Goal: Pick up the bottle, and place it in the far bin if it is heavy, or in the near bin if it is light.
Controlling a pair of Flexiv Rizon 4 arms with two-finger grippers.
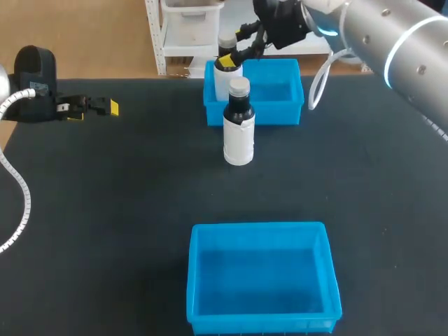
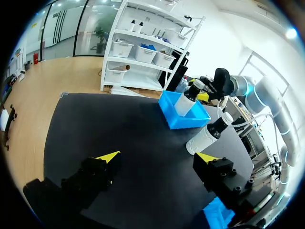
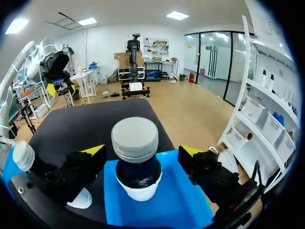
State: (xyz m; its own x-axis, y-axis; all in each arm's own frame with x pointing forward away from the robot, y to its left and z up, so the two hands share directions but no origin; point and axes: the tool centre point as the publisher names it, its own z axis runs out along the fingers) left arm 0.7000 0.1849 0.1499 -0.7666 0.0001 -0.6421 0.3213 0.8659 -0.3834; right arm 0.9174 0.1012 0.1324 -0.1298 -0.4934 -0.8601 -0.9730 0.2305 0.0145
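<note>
Right wrist view: right gripper (image 3: 142,150) fingers spread, seemingly clear of bottle (image 3: 135,138) at far bin (image 3: 176,205); a snag while retreating could topple it

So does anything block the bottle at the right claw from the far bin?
Nothing visible. The white, grey-capped bottle at the right claw is within the far blue plastic bin; the second, matching bottle stands outside, before its near wall.

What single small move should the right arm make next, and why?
Probably back the right gripper away to the right. The bottle appears to stand inside the far bin already, and the fingers seem to stand clear of it on both sides, so it looks released.
</note>
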